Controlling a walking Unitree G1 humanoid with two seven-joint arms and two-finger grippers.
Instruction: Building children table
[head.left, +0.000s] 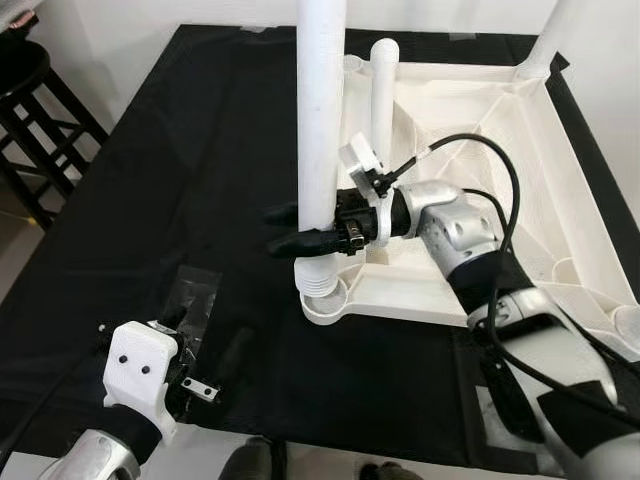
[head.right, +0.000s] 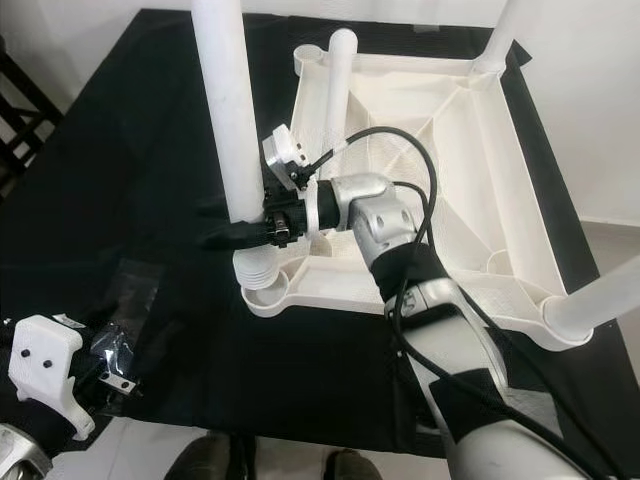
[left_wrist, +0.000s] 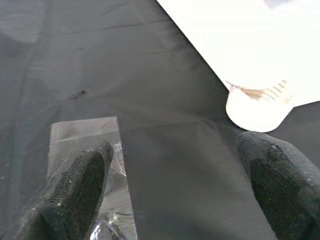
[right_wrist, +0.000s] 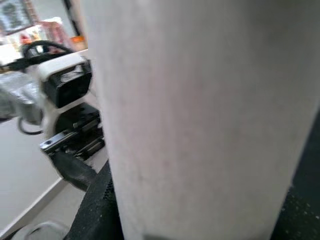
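The white tabletop (head.left: 470, 215) lies upside down on a black cloth. My right gripper (head.left: 285, 228) is shut on an upright white leg (head.left: 320, 120), one black finger on each side of it. The leg's threaded end (head.left: 318, 275) is just over the near corner socket (head.left: 325, 303), with its threads still showing. In the right wrist view the leg (right_wrist: 200, 120) is very close. My left gripper (left_wrist: 175, 190) hovers open low over the cloth at the front left, above a clear plastic bag (left_wrist: 85, 135).
A second leg (head.left: 383, 90) lies on the tabletop along its left side, a third (head.left: 550, 40) stands at the back right, and another (head.right: 600, 300) at the near right corner. A dark stool (head.left: 30, 110) stands off the cloth at the far left. The cloth's front edge is just below my left arm.
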